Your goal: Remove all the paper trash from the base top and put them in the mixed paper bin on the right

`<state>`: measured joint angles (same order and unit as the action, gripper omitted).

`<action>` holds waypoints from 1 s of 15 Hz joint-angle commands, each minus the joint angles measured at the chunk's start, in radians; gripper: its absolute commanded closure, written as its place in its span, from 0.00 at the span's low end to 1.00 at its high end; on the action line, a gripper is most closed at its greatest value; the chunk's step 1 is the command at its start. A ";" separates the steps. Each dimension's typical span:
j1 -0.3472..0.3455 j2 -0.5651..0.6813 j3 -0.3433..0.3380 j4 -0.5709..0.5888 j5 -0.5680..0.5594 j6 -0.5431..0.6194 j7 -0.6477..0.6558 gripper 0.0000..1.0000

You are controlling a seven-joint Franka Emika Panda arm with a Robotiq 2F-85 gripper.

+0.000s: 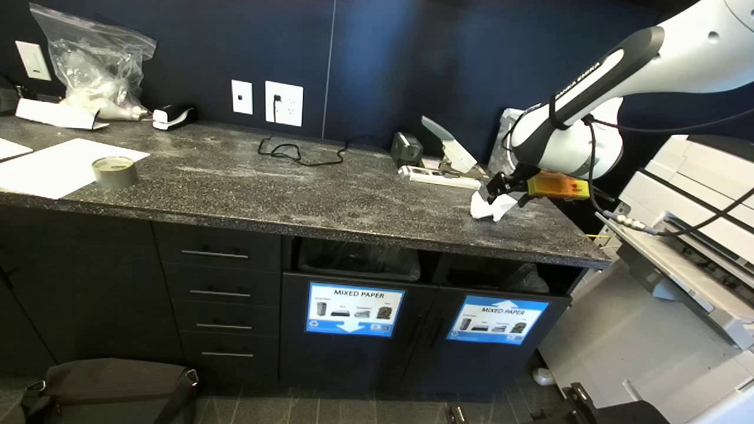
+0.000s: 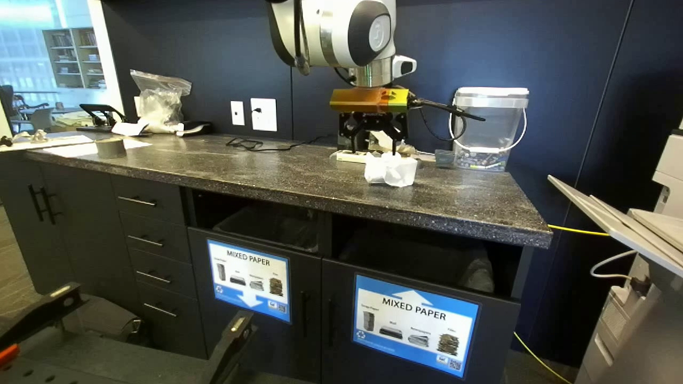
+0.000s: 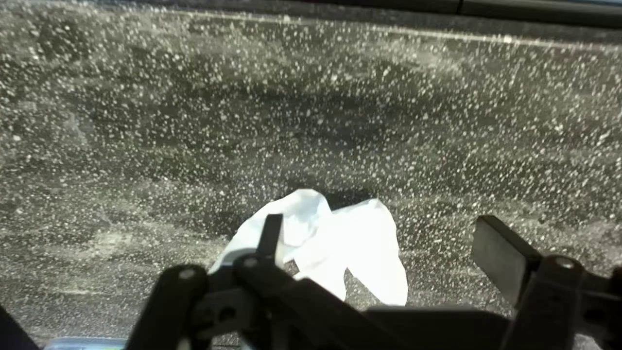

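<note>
Crumpled white paper (image 2: 392, 170) found on the surface (image 2: 256, 166), not yet binned.
It is located near the surface's right end in both exterior views, below the hand (image 3: 381, 243), whose fingers (image 3: 500, 260) are spread wide; no pinch is seen. Only positioning is judged done; grasping, carrying and release into the right-hand mixed paper bin (image 2: 482, 271) are left. Whether the flat white sheets (image 1: 65, 168) at the left end count as trash cannot be determined.
</note>
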<state>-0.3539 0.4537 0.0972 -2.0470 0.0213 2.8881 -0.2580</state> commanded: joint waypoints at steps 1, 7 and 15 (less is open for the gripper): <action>0.013 0.088 -0.003 0.161 0.064 -0.053 0.004 0.00; 0.045 0.190 -0.032 0.320 0.114 -0.156 0.083 0.00; 0.082 0.280 -0.075 0.473 0.125 -0.286 0.207 0.00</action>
<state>-0.2946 0.6922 0.0444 -1.6602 0.1148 2.6494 -0.0807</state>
